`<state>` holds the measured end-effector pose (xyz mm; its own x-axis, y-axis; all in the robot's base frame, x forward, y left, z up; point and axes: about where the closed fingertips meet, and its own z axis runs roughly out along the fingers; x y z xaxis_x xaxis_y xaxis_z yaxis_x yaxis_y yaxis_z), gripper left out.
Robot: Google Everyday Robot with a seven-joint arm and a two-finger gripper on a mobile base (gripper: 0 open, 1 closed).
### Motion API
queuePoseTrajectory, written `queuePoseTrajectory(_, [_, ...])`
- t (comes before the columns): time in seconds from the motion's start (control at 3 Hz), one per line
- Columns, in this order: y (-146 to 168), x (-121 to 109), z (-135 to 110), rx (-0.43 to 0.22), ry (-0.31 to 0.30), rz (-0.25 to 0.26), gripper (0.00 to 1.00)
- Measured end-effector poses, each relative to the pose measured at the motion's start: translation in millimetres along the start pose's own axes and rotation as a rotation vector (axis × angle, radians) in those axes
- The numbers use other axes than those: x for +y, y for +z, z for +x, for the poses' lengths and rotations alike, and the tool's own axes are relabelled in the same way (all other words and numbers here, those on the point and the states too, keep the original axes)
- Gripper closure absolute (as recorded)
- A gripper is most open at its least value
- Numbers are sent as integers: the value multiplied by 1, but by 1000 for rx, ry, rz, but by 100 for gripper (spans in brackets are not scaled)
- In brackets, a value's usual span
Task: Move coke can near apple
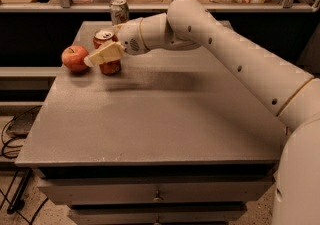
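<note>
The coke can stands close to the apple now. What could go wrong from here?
1. The hand lies across the front of the coke can, right beside the apple. A sideways retreat could tip the can or nudge the apple, which sits near the edge of the table and may roll off.
2. The silver can stands just behind the wrist; a backward move may knock it.

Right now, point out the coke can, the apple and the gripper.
coke can (111,66): camera view, lower red body.
apple (75,58): camera view, red front.
gripper (100,53): camera view, cream part across the coke can.
</note>
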<state>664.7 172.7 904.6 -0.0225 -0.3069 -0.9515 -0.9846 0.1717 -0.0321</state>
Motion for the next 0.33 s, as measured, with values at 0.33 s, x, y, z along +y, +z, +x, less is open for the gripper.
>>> queuePoseTrajectory(0.33, [0,0,0,-2,2,-2,0])
